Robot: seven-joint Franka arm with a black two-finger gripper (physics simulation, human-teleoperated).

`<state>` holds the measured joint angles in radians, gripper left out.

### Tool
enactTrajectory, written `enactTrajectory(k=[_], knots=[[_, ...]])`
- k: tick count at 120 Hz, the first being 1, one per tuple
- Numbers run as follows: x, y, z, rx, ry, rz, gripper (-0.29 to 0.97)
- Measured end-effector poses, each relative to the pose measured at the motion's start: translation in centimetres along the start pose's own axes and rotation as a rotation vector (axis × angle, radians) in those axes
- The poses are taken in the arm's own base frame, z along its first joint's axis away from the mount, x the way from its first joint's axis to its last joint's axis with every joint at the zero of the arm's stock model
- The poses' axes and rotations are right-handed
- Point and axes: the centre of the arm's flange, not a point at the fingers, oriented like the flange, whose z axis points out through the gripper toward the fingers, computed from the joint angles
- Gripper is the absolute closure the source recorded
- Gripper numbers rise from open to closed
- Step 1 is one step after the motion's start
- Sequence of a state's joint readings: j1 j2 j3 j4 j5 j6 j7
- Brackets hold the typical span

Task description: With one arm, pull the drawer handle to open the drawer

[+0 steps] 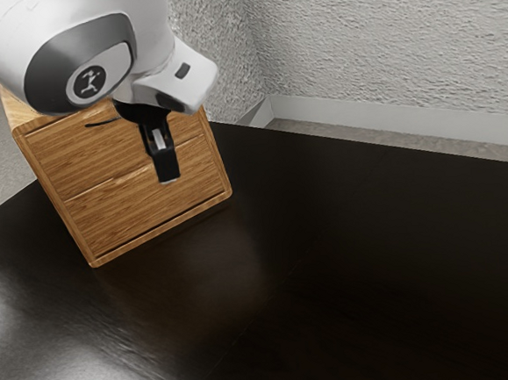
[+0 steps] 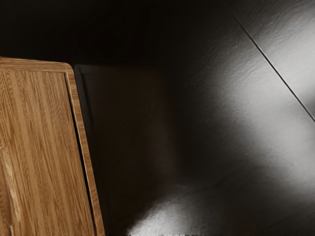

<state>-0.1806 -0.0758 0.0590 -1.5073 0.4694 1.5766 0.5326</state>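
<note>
Bamboo-grained wood forms the small drawer cabinet (image 1: 105,193), which stands on the black desk (image 1: 348,262) toward the exterior view's left, near the desk's far edge. A thin seam splits its two drawer fronts, and both look flush with the frame. In the wrist view, a pale wooden drawer handle (image 2: 9,189) lies along the front. The arm (image 1: 167,73) bears a small white emblem (image 1: 88,81) on a grey round cap, with no legible lettering. Its black jaws hang before the cabinet front at the seam; whether they are released or clenched, I cannot tell.

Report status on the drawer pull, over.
Black two-finger gripper in front of light wooden drawer cabinet. Drawer fronts look flush, unopened. Nothing blocking on dark table.
</note>
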Motion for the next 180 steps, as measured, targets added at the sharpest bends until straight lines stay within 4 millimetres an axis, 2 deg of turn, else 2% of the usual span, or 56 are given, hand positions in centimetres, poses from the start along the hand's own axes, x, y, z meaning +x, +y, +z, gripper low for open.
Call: enactTrajectory(k=[8, 18, 36, 52, 65, 87, 112, 128, 140, 157, 180], knots=[[0.5, -0.7, 0.9, 0.047, -0.046, 0.0, 0.07], [0.1, -2.1, 2.2, 0.082, -0.093, -0.025, 0.18], [0.2, -6.4, 5.4, 0.121, -0.169, -0.104, 0.32], [-1.2, -9.5, 7.5, 0.129, -0.211, -0.171, 0.37], [-0.9, -11.0, 9.2, 0.128, -0.227, -0.199, 0.39], [-1.0, -13.8, 10.7, 0.134, -0.227, -0.252, 0.4], [0.6, -15.6, 11.6, 0.145, -0.203, -0.264, 0.4], [-0.1, -16.9, 12.8, 0.134, -0.201, -0.276, 0.4], [-0.5, -17.6, 12.8, 0.134, -0.191, -0.285, 0.4], [-0.1, -17.9, 13.8, 0.124, -0.178, -0.272, 0.4], [-1.4, -19.1, 14.5, 0.114, -0.163, -0.28, 0.4]])
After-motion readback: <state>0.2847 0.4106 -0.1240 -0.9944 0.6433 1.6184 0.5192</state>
